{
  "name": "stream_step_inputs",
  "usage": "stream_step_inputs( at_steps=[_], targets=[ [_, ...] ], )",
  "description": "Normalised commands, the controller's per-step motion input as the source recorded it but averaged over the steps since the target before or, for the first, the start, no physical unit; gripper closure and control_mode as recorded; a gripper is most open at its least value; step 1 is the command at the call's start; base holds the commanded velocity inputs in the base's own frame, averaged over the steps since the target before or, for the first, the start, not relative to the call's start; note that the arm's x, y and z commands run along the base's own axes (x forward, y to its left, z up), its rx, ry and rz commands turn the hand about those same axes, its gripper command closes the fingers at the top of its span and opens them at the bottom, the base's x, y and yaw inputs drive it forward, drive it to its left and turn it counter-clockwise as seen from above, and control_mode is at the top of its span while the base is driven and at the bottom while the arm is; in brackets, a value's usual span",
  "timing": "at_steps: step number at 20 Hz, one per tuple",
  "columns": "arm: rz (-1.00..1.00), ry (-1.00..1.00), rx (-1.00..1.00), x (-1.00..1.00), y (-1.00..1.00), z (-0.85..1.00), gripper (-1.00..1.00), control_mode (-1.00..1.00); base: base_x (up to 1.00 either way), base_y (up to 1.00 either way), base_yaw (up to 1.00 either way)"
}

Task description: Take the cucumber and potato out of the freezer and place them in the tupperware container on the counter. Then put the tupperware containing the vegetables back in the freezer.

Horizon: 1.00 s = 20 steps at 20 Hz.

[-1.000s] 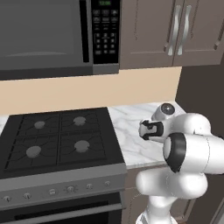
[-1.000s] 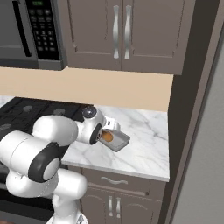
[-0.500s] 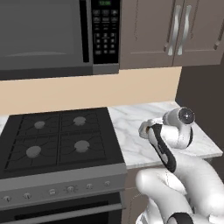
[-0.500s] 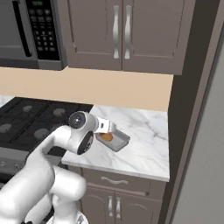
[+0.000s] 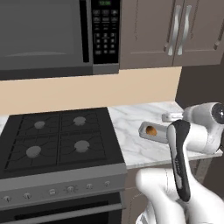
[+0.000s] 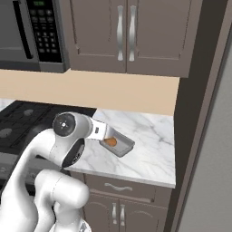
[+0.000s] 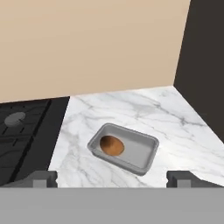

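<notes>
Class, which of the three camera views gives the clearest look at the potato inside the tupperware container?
The hand view: the potato lies unobstructed at one end of the tupperware container, seen from above. The left base view shows it small and low behind the rim; the right base view shows it beside the arm, partly hidden.

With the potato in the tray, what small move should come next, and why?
Probably pull back from the counter toward the freezer for the cucumber. The potato lies alone in the tupperware container, and the tool is open, holding nothing.
</notes>
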Motion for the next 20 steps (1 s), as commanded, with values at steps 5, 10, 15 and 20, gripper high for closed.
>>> stream_step_inputs(
  at_steps=[5,10,15,20],
  targets=[
    [0.00,0.03,0.08,-0.97,0.09,1.00,-1.00,-1.00,0.00,0.00,0.00],
    [-0.01,0.15,0.07,-0.80,0.06,0.94,-1.00,-1.00,0.00,0.00,0.00],
    [-0.03,0.25,0.02,-0.60,0.24,0.51,-1.00,-1.00,0.00,0.00,0.00],
    [-0.03,0.27,0.00,-0.45,0.25,0.20,-1.00,-1.00,0.00,0.00,0.00]
  ],
)
